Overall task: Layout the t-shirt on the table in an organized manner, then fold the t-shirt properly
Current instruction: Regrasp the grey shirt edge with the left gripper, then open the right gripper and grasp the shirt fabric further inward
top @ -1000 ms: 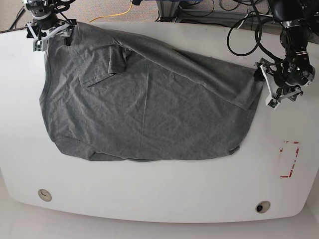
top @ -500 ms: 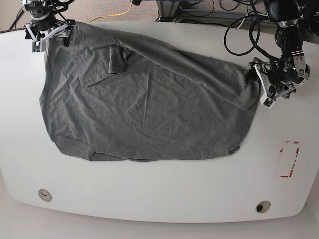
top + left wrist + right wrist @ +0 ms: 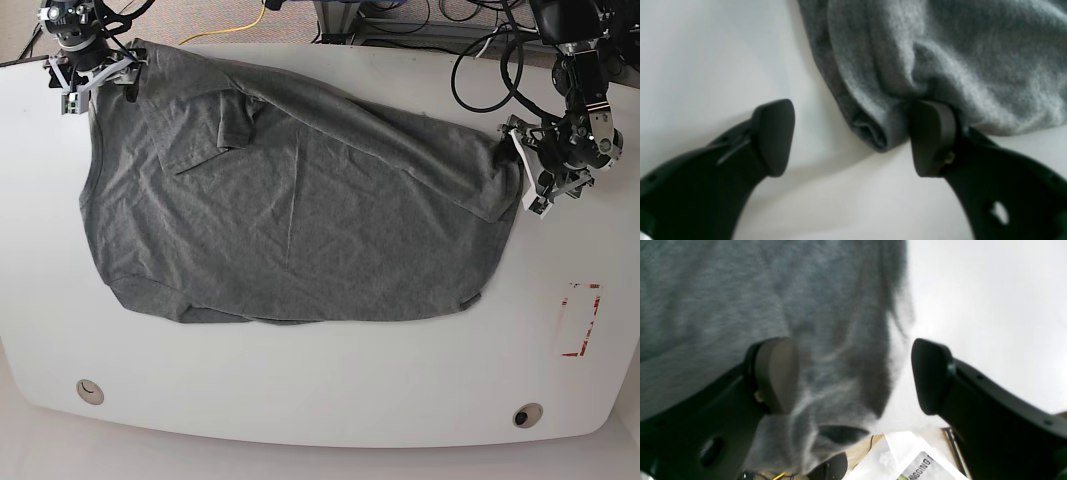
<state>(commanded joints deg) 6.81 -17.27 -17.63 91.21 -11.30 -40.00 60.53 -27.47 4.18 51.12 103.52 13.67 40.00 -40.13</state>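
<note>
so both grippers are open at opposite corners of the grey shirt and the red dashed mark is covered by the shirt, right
Not quite. The red dashed mark is not covered: the base view shows it bare on the table, apart from the t-shirt hem. The rest holds: the left gripper and the right gripper are open at opposite corners of the shirt.

The t-shirt (image 3: 290, 210) is soft, fuzzy heathered cloth on the table (image 3: 320, 385), a smooth, glossy white surface.

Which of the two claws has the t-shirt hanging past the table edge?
The right claw, at the far corner: there the t-shirt droops over the table edge. The left claw's cloth lies on white tabletop.
</note>
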